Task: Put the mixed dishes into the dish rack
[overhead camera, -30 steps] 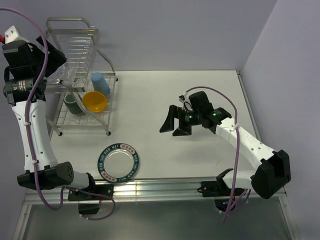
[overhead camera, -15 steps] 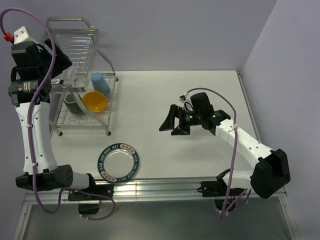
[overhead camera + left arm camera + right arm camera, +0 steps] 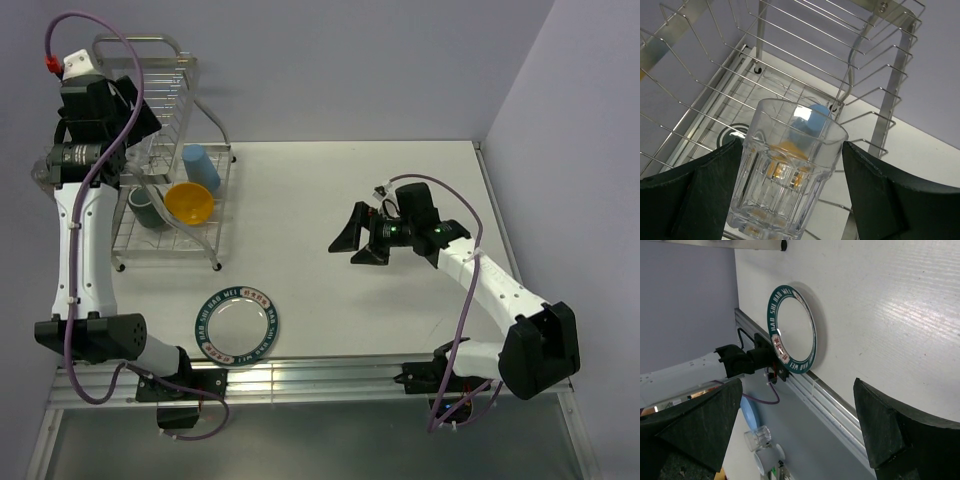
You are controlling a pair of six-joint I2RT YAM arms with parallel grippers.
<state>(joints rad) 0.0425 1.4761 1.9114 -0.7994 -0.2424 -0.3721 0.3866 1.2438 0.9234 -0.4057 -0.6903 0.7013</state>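
Note:
The chrome wire dish rack (image 3: 150,95) stands at the table's far left. Its lower tier holds the light blue cup (image 3: 200,165), the orange-yellow bowl (image 3: 189,202) and the dark green-grey mug (image 3: 145,208). My left gripper (image 3: 126,143) is raised beside the rack's upper tier, shut on the small clear glass (image 3: 790,170), held upright over the rack wires (image 3: 880,90). The silver plate with the green lettered rim (image 3: 237,323) lies flat near the front edge; it also shows in the right wrist view (image 3: 792,330). My right gripper (image 3: 358,245) hovers open and empty over mid-table.
An aluminium rail (image 3: 300,375) runs along the table's near edge. Walls close the back and right sides. Beyond the table edge, the right wrist view shows a blue dish (image 3: 751,412), a glass and a white mug lower down.
My left arm has swung right toward the rack's upper tier, carrying the glass. My right gripper has drifted slightly to the right, still open.

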